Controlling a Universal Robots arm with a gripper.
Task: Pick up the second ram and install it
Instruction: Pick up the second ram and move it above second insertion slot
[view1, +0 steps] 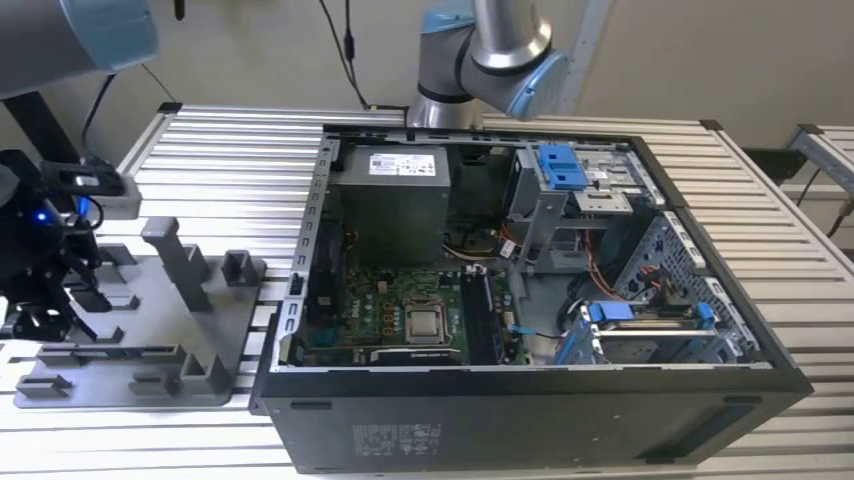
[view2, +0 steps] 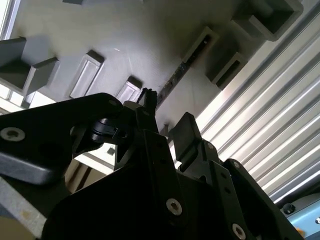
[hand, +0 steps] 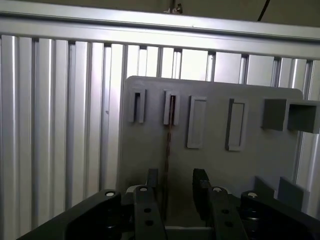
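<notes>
Grey plastic fixture plate (view1: 200, 330) is lying on the slatted metal tabletop (view1: 227, 140), near its edge at the exterior view's left, and is holding the second ram (hand: 167, 150) upright on its edge in a slot. The gripper (hand: 176, 182) is hovering over it, partly open, its fingers (hand: 152, 182) straddling the stick. Rightward, an open computer case (view1: 534, 420) is sitting.

This is a robotics lab or assembly test cell: a workbench of ribbed silver aluminium profiles (view1: 774, 200) carries an opened black desktop computer case (view1: 534, 430) (motherboard bared), a grey plastic fixture plate (view1: 220, 330) alongside, and a grey-and-blue jointed robot arm (view1: 487, 45) behind.
</notes>
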